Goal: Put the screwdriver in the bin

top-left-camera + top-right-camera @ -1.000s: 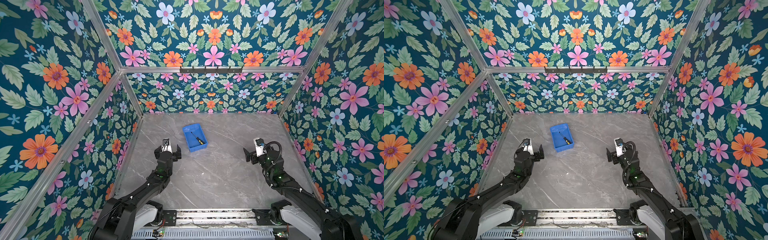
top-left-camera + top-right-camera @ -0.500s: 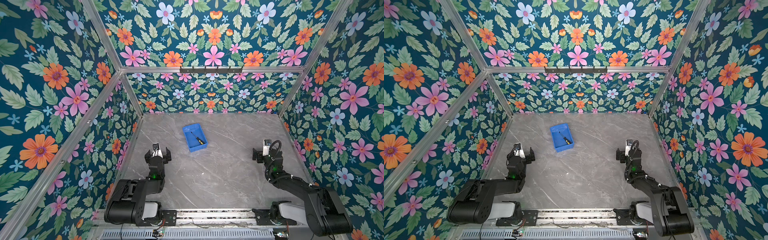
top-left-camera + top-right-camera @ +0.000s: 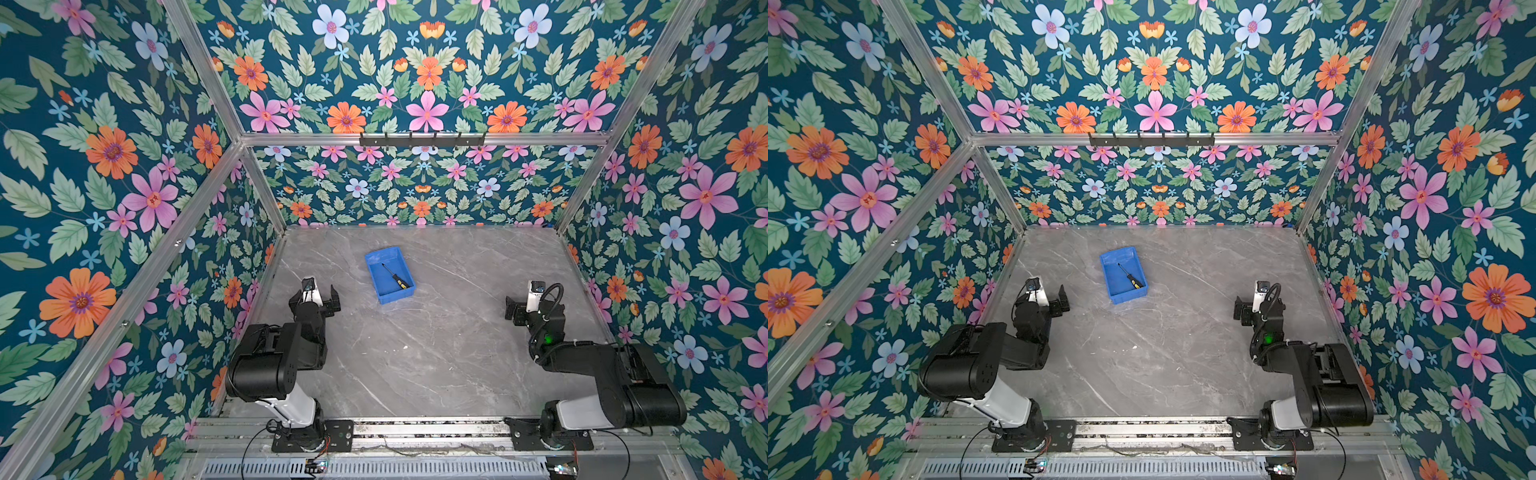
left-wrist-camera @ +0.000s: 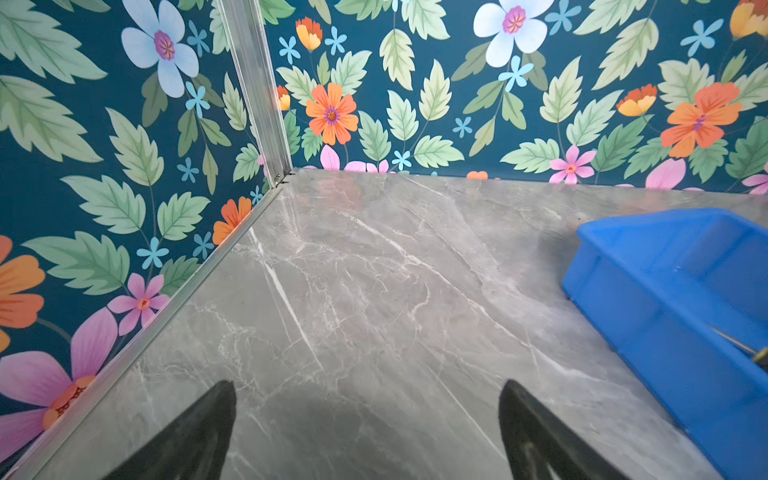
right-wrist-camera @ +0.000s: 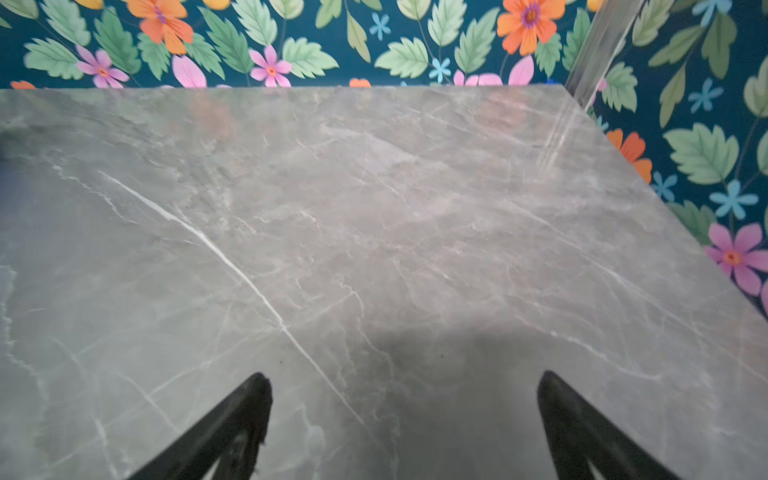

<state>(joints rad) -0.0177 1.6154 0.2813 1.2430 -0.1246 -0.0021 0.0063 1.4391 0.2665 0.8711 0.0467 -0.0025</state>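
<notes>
Since the screwdriver (image 3: 397,277) lies flat inside the bin (image 3: 383,289), the task looks done. With nothing to hold, left gripper (image 4: 368,395) and right gripper (image 5: 405,382) stand open, empty, well apart from the bin.

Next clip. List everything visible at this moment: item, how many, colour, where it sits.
bin: one, bright blue, on the table towards the back, left of centre.
screwdriver: one, yellow-and-black handle with a dark shaft, lying inside the bin.
table: one, grey marble pattern, floor of the enclosure.
walls: dark blue floral, on three sides of the table.
hook rail: one, black, on the back crossbar.
left arm, right arm: two, black and white, at the near edge.
left gripper: black, open, empty, over bare table beside the bin.
right gripper: black, open, empty, over bare table.
</notes>
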